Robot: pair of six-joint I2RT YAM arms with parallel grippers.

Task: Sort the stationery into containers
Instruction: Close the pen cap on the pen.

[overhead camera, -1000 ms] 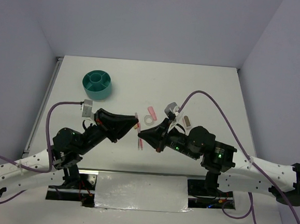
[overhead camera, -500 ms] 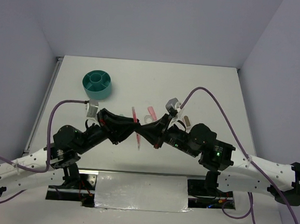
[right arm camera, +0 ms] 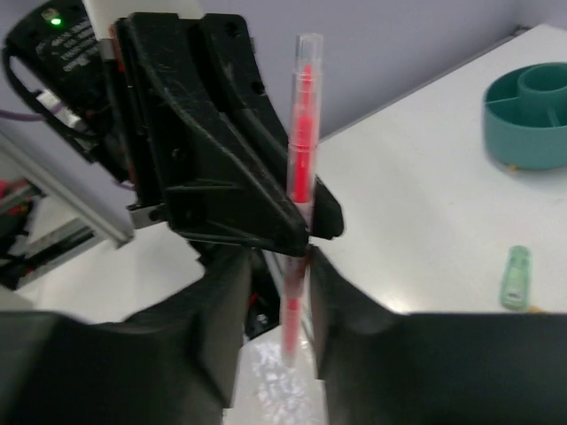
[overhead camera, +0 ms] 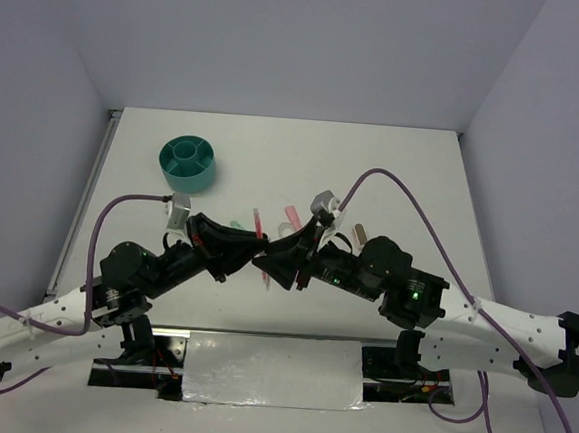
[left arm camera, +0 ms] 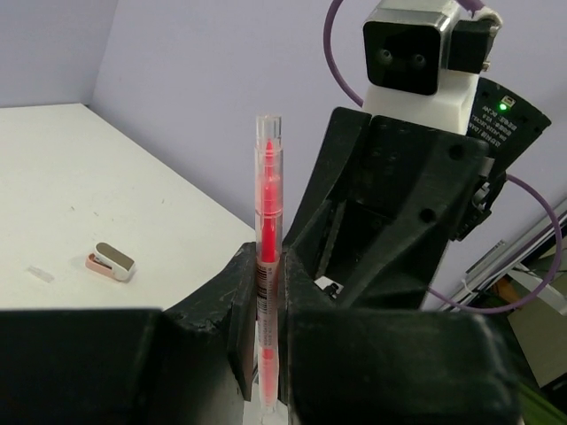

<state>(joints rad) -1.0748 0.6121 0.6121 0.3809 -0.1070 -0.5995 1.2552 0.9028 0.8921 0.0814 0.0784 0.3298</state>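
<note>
A thin red pen (left arm camera: 267,204) stands upright between the jaws of my left gripper (left arm camera: 267,266), which is shut on its barrel. My right gripper (right arm camera: 276,266) faces it nose to nose, its jaws parted round the same pen (right arm camera: 299,150) with a gap on one side. From above, both grippers meet mid-table, left gripper (overhead camera: 259,245) and right gripper (overhead camera: 269,264), with the pen (overhead camera: 257,221) sticking out past them. The teal organizer (overhead camera: 187,162) stands far left at the back. A mint-green eraser (overhead camera: 237,223), a pink eraser (overhead camera: 291,217) and a beige block (overhead camera: 360,232) lie on the table.
The organizer (right arm camera: 530,115) and the mint-green eraser (right arm camera: 515,276) show beyond the left arm in the right wrist view. A small pink-and-brown block (left arm camera: 111,260) and a tiny pale piece (left arm camera: 39,273) lie on the table in the left wrist view. Purple cables arc over both arms.
Both grippers have stayed close to each other at the pen. The left jaws opened and then shut on it. The right jaws, shut before, have parted.
</note>
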